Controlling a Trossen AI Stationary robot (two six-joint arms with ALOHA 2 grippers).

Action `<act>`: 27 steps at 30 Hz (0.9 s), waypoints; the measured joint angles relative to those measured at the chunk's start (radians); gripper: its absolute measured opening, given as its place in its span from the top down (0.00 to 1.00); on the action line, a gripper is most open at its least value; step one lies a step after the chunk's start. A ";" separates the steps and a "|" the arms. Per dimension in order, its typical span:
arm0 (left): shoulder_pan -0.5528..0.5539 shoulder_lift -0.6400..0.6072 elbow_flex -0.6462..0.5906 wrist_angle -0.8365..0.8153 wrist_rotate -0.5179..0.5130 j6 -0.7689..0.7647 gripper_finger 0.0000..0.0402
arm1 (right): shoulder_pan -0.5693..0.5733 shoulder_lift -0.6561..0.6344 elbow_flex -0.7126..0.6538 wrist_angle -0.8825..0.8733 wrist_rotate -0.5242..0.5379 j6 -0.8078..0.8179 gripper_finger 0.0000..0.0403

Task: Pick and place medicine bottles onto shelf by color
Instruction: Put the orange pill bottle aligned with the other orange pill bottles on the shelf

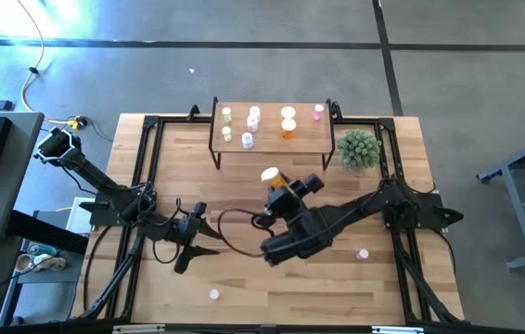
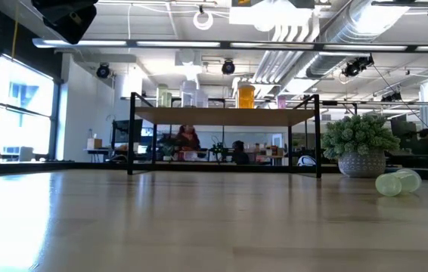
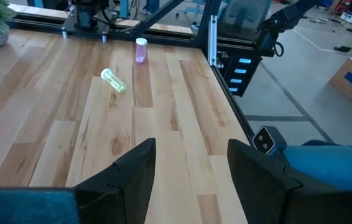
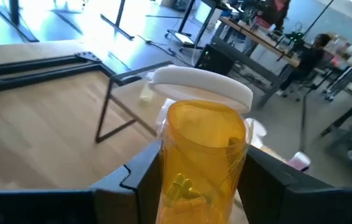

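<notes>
Holding an orange bottle point(image 4: 204, 155) clamped between my right gripper's point(image 1: 276, 181) fingers, cap up, I hang over the table just in front of the shelf point(image 1: 272, 139). My left gripper point(image 1: 198, 239) waits well above the left-middle of the table, fingers apart and empty.

Most of the work looks done, by my judgement. On the shelf top stand several bottles: yellow-green ones point(image 1: 226, 114) at its left end, pale or pink ones point(image 1: 254, 115) next, two orange ones point(image 1: 288, 128) right of middle, and a pink one point(image 1: 318, 112) near the right end. Left on the table I count three: a pink one point(image 1: 363, 253) standing at the right, a small one point(image 1: 214, 294) near the front edge, and a yellow-green one point(image 3: 113, 79) lying on its side.

Room is fair. The shelf's open patch beside the orange bottles is where mine should go, I think; I must come in high enough to clear the front edge and the caps already standing. The plant point(image 1: 358, 148) sits just beside the shelf's right end, so swinging wide that way is poor. The table between my arms is bare wood.
</notes>
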 joint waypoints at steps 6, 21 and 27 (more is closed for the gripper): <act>0.000 -0.003 0.000 -0.001 0.009 0.000 0.53 | -0.028 -0.014 0.000 -0.001 -0.011 -0.064 0.60; 0.006 -0.030 0.000 0.003 0.008 0.000 0.53 | -0.089 -0.357 -0.545 0.079 -0.048 0.117 0.60; 0.038 -0.030 0.000 0.002 -0.005 0.000 0.53 | -0.075 -0.562 -0.831 0.321 0.008 0.131 0.60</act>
